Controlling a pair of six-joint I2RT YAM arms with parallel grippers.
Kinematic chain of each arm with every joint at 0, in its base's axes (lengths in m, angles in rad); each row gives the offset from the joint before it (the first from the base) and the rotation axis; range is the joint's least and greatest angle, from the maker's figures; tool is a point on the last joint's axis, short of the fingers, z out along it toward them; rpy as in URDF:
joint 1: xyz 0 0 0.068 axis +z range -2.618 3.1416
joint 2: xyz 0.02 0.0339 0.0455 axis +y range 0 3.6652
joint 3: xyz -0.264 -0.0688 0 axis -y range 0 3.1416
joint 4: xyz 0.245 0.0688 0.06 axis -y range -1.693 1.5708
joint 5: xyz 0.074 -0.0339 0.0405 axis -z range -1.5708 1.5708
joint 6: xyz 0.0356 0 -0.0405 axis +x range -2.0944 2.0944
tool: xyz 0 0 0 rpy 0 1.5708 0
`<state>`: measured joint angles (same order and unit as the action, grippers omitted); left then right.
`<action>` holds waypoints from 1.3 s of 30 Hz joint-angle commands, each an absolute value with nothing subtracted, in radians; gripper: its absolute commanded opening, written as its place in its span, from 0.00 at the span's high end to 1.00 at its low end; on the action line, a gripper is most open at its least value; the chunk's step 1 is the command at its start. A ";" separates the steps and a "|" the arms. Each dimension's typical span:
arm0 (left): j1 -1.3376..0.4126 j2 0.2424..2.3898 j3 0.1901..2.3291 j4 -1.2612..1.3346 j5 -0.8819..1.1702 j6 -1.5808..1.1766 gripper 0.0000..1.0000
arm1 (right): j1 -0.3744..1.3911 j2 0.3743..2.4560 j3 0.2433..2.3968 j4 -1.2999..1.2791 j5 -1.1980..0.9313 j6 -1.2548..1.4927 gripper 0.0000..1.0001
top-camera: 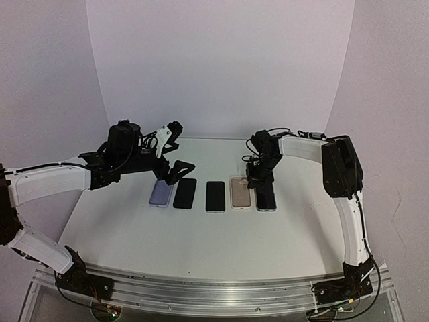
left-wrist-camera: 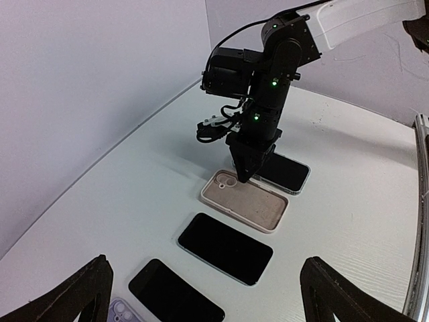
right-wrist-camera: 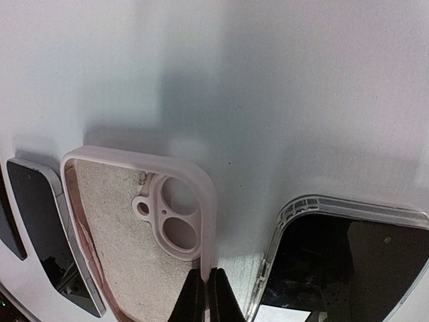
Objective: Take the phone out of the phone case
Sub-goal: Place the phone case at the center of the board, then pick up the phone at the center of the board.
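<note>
The right end effector (right-wrist-camera: 204, 295) is closed, its tips down on the rim of the beige phone case (left-wrist-camera: 255, 208) by the camera cutout (whether the rim is pinched cannot be told). The left end effector (top-camera: 173, 153) hangs wide open and empty. The case lies hollow side up on the desk (top-camera: 201, 248) with no phone in it, but the phone to its right is still in its clear case; the next move calls for lifting clear without dragging the case against the right-hand phone (left-wrist-camera: 288, 173).

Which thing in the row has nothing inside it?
The beige case, fourth from the left in the overhead view. Its fuzzy lining and camera hole show; the black phone and the clear-cased phone beside it show dark glass.
</note>
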<state>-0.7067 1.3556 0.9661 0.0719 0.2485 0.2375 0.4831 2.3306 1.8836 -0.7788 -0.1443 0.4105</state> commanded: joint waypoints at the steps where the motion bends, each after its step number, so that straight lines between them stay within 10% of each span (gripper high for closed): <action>1: -0.707 1.329 0.963 0.116 0.238 0.245 0.00 | 0.492 2.314 1.858 -0.779 -0.182 0.422 1.00; 11: -0.707 1.336 0.972 0.119 0.246 0.246 0.01 | 0.493 2.312 1.838 -0.780 -0.193 0.377 0.98; 24: -0.707 1.342 0.972 0.121 0.259 0.251 0.01 | 0.493 2.097 1.841 -0.793 -0.110 0.370 0.35; 28: -0.706 1.341 0.966 0.126 0.262 0.250 0.00 | 0.493 2.015 1.752 -0.808 0.037 0.438 0.03; 39: -0.706 1.342 0.962 0.121 0.281 0.250 0.00 | 0.498 2.125 1.722 -0.975 0.157 0.579 0.02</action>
<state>-0.7067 1.3556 0.9657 0.0814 0.2623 0.2394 0.4900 2.0690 1.7126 -0.8992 0.1433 0.5259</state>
